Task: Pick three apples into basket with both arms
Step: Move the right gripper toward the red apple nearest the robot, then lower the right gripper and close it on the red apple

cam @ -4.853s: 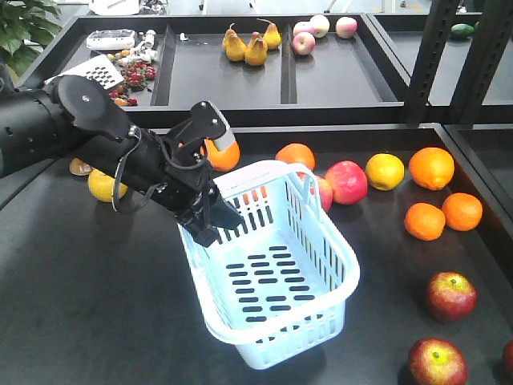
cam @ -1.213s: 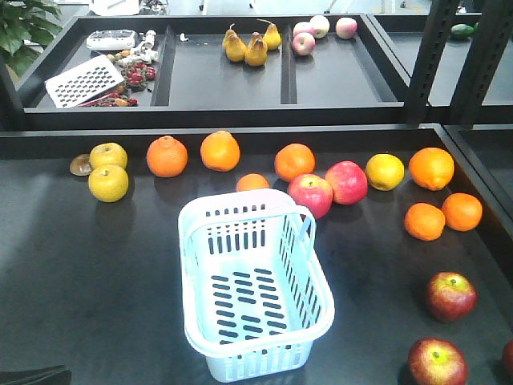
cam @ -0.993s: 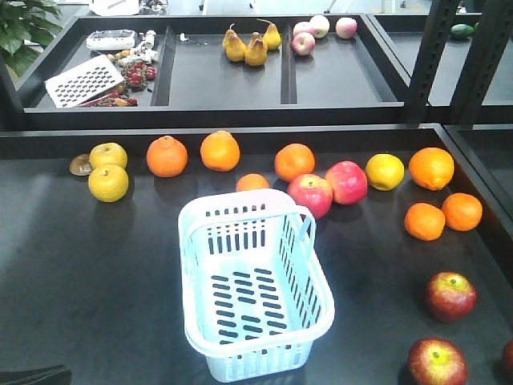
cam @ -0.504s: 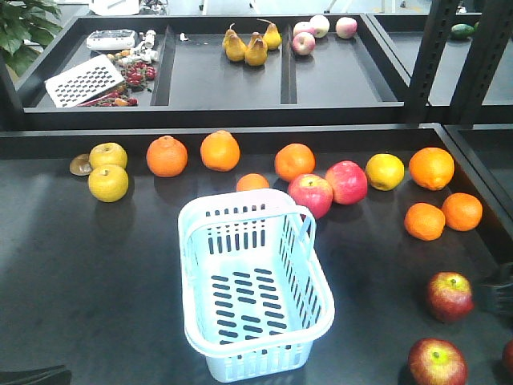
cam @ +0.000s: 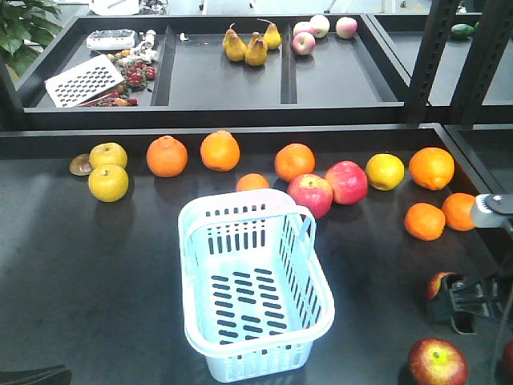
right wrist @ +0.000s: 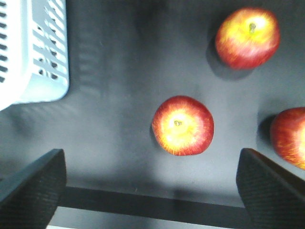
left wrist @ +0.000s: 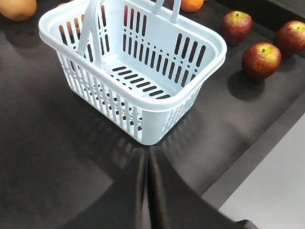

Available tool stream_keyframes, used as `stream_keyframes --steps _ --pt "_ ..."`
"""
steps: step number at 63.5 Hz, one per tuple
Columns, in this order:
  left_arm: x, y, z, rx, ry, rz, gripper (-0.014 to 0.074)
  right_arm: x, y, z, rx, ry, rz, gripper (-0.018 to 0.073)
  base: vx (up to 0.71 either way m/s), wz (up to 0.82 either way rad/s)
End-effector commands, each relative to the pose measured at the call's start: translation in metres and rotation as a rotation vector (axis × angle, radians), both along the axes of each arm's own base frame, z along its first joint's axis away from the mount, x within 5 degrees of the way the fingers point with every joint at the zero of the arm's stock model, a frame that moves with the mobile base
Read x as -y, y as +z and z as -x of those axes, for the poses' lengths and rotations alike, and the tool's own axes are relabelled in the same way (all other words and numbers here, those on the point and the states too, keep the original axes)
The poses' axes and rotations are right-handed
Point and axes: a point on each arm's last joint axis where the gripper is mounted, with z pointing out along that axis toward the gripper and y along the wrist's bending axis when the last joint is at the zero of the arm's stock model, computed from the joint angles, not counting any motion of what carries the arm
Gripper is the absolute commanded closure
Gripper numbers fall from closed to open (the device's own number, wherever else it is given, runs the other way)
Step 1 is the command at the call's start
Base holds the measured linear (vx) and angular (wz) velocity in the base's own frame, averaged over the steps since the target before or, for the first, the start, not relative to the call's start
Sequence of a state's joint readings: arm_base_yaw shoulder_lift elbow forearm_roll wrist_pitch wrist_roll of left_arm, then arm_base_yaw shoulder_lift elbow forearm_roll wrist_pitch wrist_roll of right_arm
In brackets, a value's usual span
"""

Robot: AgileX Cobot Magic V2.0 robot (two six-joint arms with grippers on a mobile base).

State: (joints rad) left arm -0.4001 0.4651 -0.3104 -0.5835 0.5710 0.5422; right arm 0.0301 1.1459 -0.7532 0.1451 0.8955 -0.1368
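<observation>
The basket (cam: 256,365) is set upright near the middle of the table (cam: 96,273). All three dark red apples are left on the table outside it, grouped at about 4 o'clock from it in the front view.

In the right wrist view, one apple (right wrist: 182,125) is framed stem-up between the wide-open jaws of the right gripper (right wrist: 149,167). Nothing is gripped, and no contact with the fruit can be seen. A second apple (right wrist: 247,37) is found at 1 o'clock from the first. A third apple (right wrist: 290,137) is found at 3 o'clock and is cut off by the picture edge. In the front view the second apple is partly hidden by the gripper.

The jaws of the left gripper (left wrist: 147,162) are seen pressed together with nothing between them. In the left wrist view they are placed at 6 o'clock from the basket, just beside its nearest corner.

A row of oranges (cam: 220,151) is laid along the table's far side, at 11 to 2 o'clock from the basket.
</observation>
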Motion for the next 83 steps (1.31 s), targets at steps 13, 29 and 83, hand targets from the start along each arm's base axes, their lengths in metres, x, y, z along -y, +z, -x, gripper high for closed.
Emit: stream_keyframes --steps 13,29,83 --pt "0.001 0.012 -0.005 0.048 0.036 0.06 0.0604 0.003 -0.024 -0.03 -0.073 0.015 0.034 -0.0062 0.0 0.0" --pt "0.001 0.012 -0.005 0.048 0.036 0.06 0.0604 0.004 -0.056 -0.047 -0.159 0.02 0.055 -0.005 0.0 0.0" --pt "0.001 0.012 -0.005 0.048 0.036 0.06 0.0604 0.005 -0.135 -0.069 -0.368 0.0 0.064 -0.0035 0.0 0.0"
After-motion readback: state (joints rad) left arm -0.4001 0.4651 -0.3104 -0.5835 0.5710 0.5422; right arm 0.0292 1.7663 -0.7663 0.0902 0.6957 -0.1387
